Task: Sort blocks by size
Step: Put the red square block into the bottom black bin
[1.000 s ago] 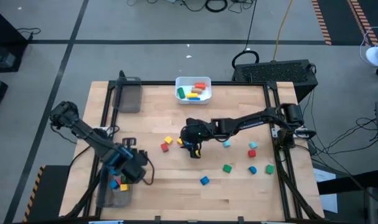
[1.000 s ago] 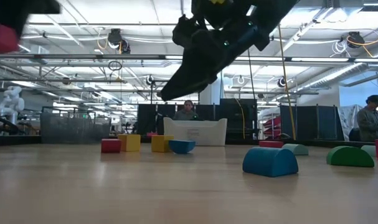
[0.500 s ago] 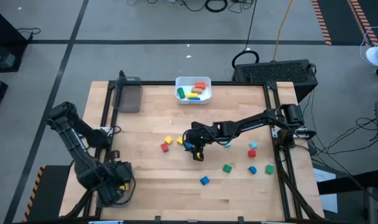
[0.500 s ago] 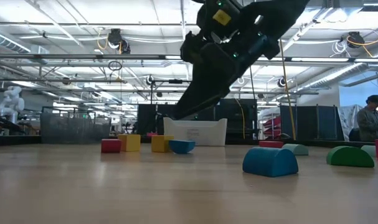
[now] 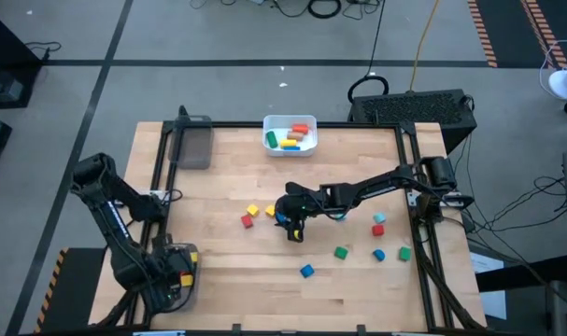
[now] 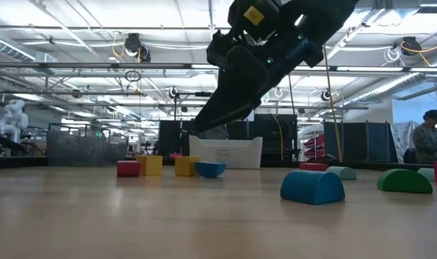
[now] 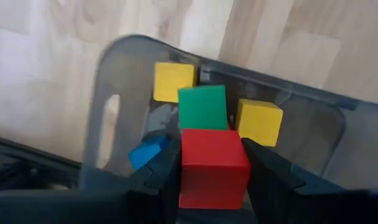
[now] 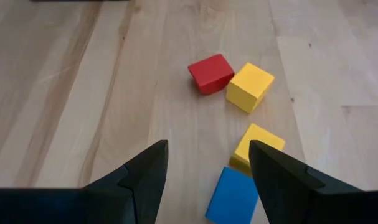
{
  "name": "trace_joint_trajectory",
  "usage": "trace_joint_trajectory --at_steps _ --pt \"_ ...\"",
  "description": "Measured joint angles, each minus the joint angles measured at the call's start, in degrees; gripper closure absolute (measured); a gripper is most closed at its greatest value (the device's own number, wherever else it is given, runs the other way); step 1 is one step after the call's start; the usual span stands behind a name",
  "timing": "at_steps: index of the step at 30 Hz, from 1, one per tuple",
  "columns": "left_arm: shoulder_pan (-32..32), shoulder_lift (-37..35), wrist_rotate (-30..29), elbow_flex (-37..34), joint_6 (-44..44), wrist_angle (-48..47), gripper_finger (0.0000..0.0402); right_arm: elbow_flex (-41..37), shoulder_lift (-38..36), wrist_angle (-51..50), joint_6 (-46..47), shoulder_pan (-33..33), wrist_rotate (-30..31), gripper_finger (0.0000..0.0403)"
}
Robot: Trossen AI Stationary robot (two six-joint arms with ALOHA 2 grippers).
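Note:
My left gripper (image 7: 213, 177) is over the clear grey tray (image 7: 108, 93) at the table's near left corner (image 5: 171, 285), shut on a red cube (image 7: 212, 163). Below it two yellow blocks (image 7: 174, 81), (image 7: 258, 122), a green one (image 7: 202, 107) and a blue one (image 7: 146, 153) lie in the tray. My right gripper (image 8: 207, 180) hangs open at mid-table (image 5: 290, 224), slanting down over a red block (image 8: 210, 73), two yellow blocks (image 8: 250, 87), (image 8: 258, 144) and a blue block (image 8: 233, 196) that rest on the wood. My left gripper pinches the red cube by two opposite side faces (image 7: 184, 168) between its two fingers. The fingers come from above, pointing down. The cube sits level in the hold, above the blocks in the tray.
A white bin (image 5: 290, 135) with several blocks stands at the far edge, a second grey tray (image 5: 194, 147) at the far left. More loose blocks lie right of centre: green (image 5: 341, 252), blue (image 5: 306, 271), blue (image 5: 379, 254), green (image 5: 403, 253), red (image 5: 377, 230).
My left gripper has carried the red cube toward the table's near left corner and down, rolling about its own axis, and now hangs over the near tray.

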Motion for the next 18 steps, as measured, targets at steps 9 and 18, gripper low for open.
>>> trace_joint_trajectory --at_steps 9,18 --pt "0.05 -0.9 3.78 -6.6 -1.43 3.8 0.0248 0.0 0.0 -0.04 -0.02 0.0 -0.01 0.0191" --pt "0.24 -2.01 3.52 -11.77 -4.29 8.42 0.0239 -0.01 0.0 -0.11 -0.02 0.0 -0.02 0.019"
